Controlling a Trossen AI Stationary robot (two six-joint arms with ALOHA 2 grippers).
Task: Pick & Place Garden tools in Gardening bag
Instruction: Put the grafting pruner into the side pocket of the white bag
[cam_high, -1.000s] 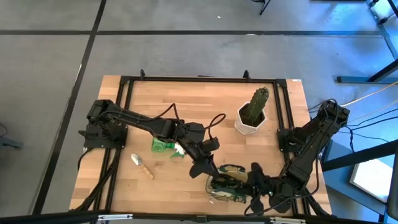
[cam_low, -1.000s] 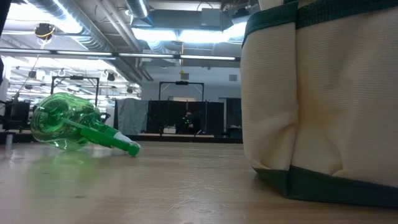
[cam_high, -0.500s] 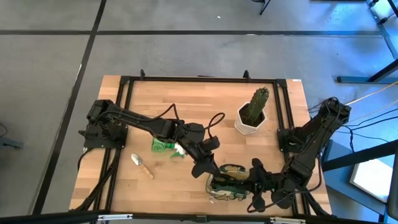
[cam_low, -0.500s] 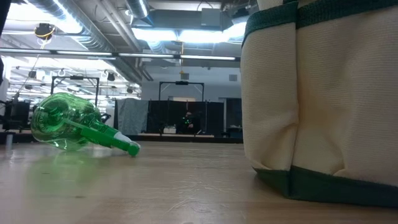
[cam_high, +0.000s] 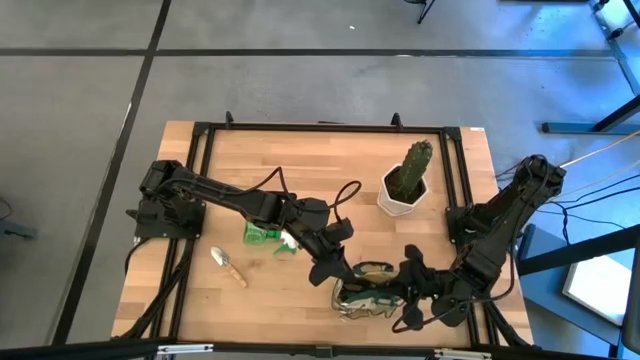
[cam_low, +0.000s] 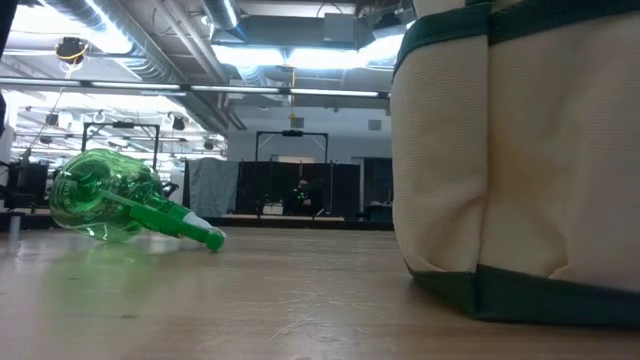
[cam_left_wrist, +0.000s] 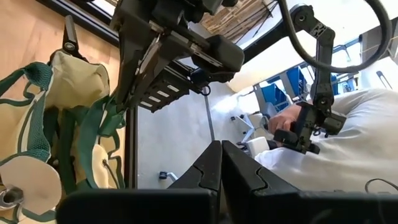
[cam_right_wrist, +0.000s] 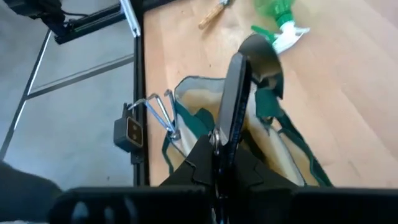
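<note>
A cream gardening bag (cam_high: 364, 298) with dark green trim stands at the near edge of the wooden table (cam_high: 300, 170), close to the low camera, where its pale fabric wall (cam_low: 520, 170) fills the right side of that view. The left gripper (cam_high: 333, 272) hangs just beside the bag's far-left rim, fingers (cam_left_wrist: 214, 165) pressed together and empty. The right gripper (cam_high: 405, 283) sits at the bag's right side, its fingers together and pinching a dark green handle strap (cam_right_wrist: 267, 102) over the open bag. A green spray bottle (cam_high: 266, 234) lies on its side left of the bag. Farther left lies a trowel (cam_high: 228, 266) with a wooden handle. A cactus in a white pot (cam_high: 405, 180) stands well behind.
</note>
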